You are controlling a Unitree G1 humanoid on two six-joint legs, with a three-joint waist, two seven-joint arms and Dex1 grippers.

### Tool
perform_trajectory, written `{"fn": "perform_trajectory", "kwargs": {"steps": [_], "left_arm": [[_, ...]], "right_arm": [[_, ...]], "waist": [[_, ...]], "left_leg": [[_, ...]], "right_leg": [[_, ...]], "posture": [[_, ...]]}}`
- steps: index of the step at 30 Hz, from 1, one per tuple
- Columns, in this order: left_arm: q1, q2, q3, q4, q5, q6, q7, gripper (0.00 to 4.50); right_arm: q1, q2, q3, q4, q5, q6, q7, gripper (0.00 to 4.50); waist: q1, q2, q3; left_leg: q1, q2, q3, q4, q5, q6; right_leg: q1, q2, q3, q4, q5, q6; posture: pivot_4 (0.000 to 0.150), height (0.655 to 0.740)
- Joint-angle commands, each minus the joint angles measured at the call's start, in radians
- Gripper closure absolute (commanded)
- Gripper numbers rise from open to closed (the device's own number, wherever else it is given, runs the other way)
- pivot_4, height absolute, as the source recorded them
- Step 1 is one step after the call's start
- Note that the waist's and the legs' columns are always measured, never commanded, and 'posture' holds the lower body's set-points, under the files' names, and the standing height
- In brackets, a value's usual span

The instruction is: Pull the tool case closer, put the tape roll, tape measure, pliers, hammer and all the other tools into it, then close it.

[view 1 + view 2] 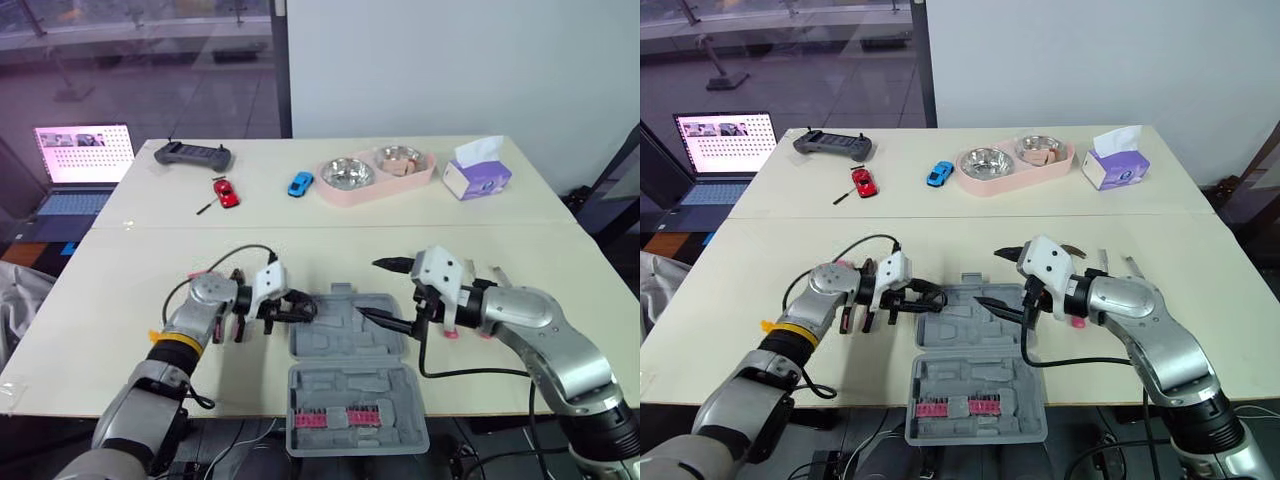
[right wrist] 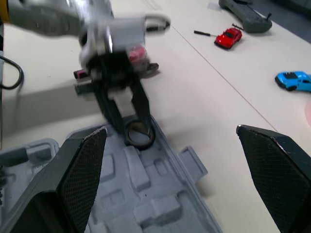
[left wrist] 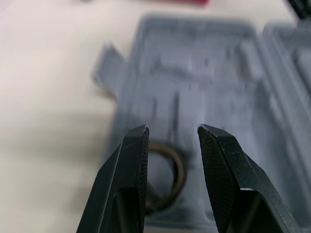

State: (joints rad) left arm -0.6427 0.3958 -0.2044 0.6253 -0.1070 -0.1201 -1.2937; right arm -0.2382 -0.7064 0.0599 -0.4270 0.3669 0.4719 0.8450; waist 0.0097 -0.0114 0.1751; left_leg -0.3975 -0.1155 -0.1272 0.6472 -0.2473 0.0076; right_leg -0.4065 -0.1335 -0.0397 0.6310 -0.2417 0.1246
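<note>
The grey tool case (image 1: 352, 345) lies open at the table's front edge, with a pink bit rack (image 1: 335, 417) in the near half. A dark tape roll (image 2: 139, 135) lies flat in the far half's left corner. My left gripper (image 1: 306, 308) hovers part shut just above the roll (image 3: 179, 171), its fingers (image 3: 127, 165) astride it. My right gripper (image 1: 389, 292) stands wide open over the case's right side, holding nothing. Dark-red-handled pliers (image 1: 227, 327) lie under my left forearm. Small metal tools (image 1: 495, 275) and a pink-tipped one (image 1: 451, 333) lie behind my right arm.
On the far table half are a black controller (image 1: 193, 153), a red toy car (image 1: 226, 192), a blue toy car (image 1: 300, 183), a pink tray with two steel bowls (image 1: 375, 172) and a tissue box (image 1: 476, 172). A laptop (image 1: 80, 165) sits beyond the left edge.
</note>
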Motion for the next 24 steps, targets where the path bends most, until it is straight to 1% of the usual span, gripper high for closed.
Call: {"fn": "perform_trajectory", "kwargs": {"steps": [1, 3, 6, 8, 10, 14, 17, 19, 21, 24], "left_arm": [[-0.031, 0.070, 0.085, -0.197, -0.126, 0.188, -0.041, 2.80], [-0.011, 0.138, 0.121, -0.268, -0.166, 0.285, -0.054, 2.80], [0.068, 0.272, 0.186, -0.317, -0.177, 0.343, -0.054, 2.80], [0.172, 0.386, 0.281, -0.308, -0.188, 0.350, -0.033, 2.80], [0.271, 0.462, 0.367, -0.295, -0.202, 0.347, -0.015, 2.80], [0.401, 0.529, 0.460, -0.278, -0.208, 0.318, 0.011, 2.80], [0.538, 0.576, 0.584, -0.213, -0.210, 0.262, 0.037, 2.80], [0.621, 0.578, 0.662, -0.224, -0.231, 0.268, 0.067, 2.80], [0.671, 0.565, 0.709, -0.225, -0.241, 0.256, 0.095, 2.80], [0.751, 0.558, 0.757, -0.222, -0.244, 0.237, 0.112, 2.01]], "right_arm": [[0.006, -0.031, -0.083, 0.009, 0.012, -0.033, 0.015, 0.00], [0.032, -0.055, -0.129, 0.026, 0.014, -0.043, 0.024, 0.00], [0.101, -0.096, -0.218, 0.047, 0.019, -0.062, 0.043, 0.00], [0.176, -0.122, -0.316, 0.071, 0.030, -0.083, 0.064, 0.00], [0.240, -0.132, -0.395, 0.100, 0.041, -0.118, 0.089, 0.00], [0.309, -0.138, -0.487, 0.146, 0.062, -0.147, 0.125, 0.00], [0.393, -0.135, -0.616, 0.184, 0.109, -0.145, 0.166, 0.00], [0.455, -0.132, -0.707, 0.179, 0.152, -0.141, 0.201, 0.00], [0.479, -0.142, -0.764, 0.177, 0.172, -0.118, 0.193, 0.00], [0.552, -0.155, -0.822, 0.235, 0.128, -0.143, 0.209, 0.00]], "waist": [[-0.001, 0.000, 0.000], [-0.002, 0.000, 0.000], [-0.008, 0.001, 0.000], [-0.019, 0.002, 0.000], [-0.023, 0.002, 0.000], [-0.007, 0.003, 0.001], [0.002, 0.003, 0.001], [0.004, 0.003, 0.001], [0.006, 0.003, 0.001], [0.006, 0.003, 0.001]], "left_leg": [[0.000, 0.000, 0.000, 0.000, 0.000, 0.000], [0.000, 0.000, 0.000, 0.000, 0.000, 0.000], [0.000, 0.000, 0.000, -0.001, 0.000, 0.000], [0.002, 0.000, 0.000, -0.003, 0.000, 0.000], [0.002, 0.001, 0.000, -0.005, 0.000, 0.000], [0.003, 0.001, 0.000, -0.004, 0.000, -0.001], [0.004, 0.001, 0.002, -0.003, -0.001, -0.001], [0.004, 0.001, 0.004, -0.005, -0.002, 0.000], [0.004, 0.002, 0.004, -0.005, -0.004, 0.001], [0.004, 0.003, 0.005, -0.004, -0.005, -0.002]], "right_leg": [[0.000, 0.000, 0.000, 0.000, 0.000, 0.000], [0.000, 0.000, 0.000, 0.000, 0.000, 0.000], [0.000, 0.000, 0.000, 0.000, 0.000, 0.000], [0.000, 0.000, 0.001, 0.000, 0.000, 0.000], [-0.001, 0.001, 0.003, 0.000, 0.000, -0.001], [0.001, 0.000, 0.003, -0.001, 0.000, -0.001], [0.002, 0.000, 0.005, -0.002, -0.002, -0.004], [0.000, 0.000, 0.007, -0.003, -0.003, -0.003], [0.000, 0.000, 0.007, -0.002, -0.001, 0.000], [0.001, -0.001, 0.007, -0.003, -0.003, -0.003]], "posture": [[0.150, 0.7370], [0.150, 0.7370], [0.150, 0.7370], [0.150, 0.7370], [0.150, 0.7370], [0.150, 0.7370], [0.150, 0.7370], [0.150, 0.7370], [0.150, 0.7370], [0.150, 0.7370]]}}
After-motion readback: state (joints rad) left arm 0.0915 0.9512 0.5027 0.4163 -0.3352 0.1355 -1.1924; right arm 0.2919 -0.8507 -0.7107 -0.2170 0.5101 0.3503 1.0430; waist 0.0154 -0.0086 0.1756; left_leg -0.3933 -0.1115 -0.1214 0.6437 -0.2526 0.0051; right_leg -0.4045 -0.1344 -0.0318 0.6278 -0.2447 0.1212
